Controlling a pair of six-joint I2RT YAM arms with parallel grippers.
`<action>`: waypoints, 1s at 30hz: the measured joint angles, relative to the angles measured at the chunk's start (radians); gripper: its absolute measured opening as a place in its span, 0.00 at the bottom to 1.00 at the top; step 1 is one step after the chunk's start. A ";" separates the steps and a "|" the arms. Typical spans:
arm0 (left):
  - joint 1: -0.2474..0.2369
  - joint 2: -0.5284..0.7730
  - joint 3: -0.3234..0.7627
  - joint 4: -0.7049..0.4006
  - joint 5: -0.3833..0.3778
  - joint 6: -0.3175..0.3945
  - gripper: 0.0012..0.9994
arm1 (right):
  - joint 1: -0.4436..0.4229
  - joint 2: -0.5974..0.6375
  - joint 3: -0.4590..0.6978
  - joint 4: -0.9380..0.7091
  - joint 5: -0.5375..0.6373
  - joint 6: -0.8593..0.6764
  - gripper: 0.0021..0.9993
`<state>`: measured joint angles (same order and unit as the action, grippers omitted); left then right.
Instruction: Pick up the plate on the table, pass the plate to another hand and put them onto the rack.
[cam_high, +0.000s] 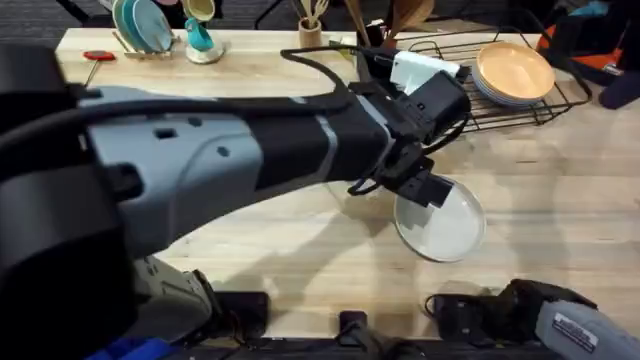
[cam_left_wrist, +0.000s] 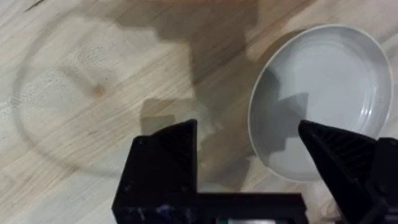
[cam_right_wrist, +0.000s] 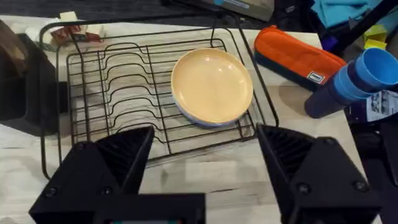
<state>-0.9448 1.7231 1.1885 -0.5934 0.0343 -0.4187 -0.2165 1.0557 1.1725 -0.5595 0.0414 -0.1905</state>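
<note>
The pale grey-white plate lies on the wood table, right of centre. My left arm reaches across from the lower left, and its gripper hangs over the plate's far-left rim. In the left wrist view the plate lies flat. The left gripper is open, with the plate's rim between its black fingers and nothing gripped. The right arm is held raised at the right. Its gripper is open and empty, facing the black wire rack. The rack stands at the back right.
Stacked peach plates sit in the rack's right end. An orange case and blue cups lie beyond the rack. At the back left stand a small wooden rack with teal plates, a teal cup and a red tool.
</note>
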 joint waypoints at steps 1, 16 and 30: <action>0.000 0.007 0.000 0.000 -0.001 0.000 1.00 | 0.000 0.000 0.000 0.000 0.000 0.000 0.99; -0.002 0.097 0.006 0.002 -0.009 0.005 1.00 | 0.000 0.000 0.000 0.000 0.000 0.000 0.99; -0.099 0.112 0.007 0.007 -0.106 0.049 1.00 | 0.000 0.032 0.002 -0.001 0.000 0.000 0.99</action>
<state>-1.0438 1.8347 1.1954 -0.5867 -0.0721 -0.3698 -0.2165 1.0878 1.1744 -0.5610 0.0410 -0.1905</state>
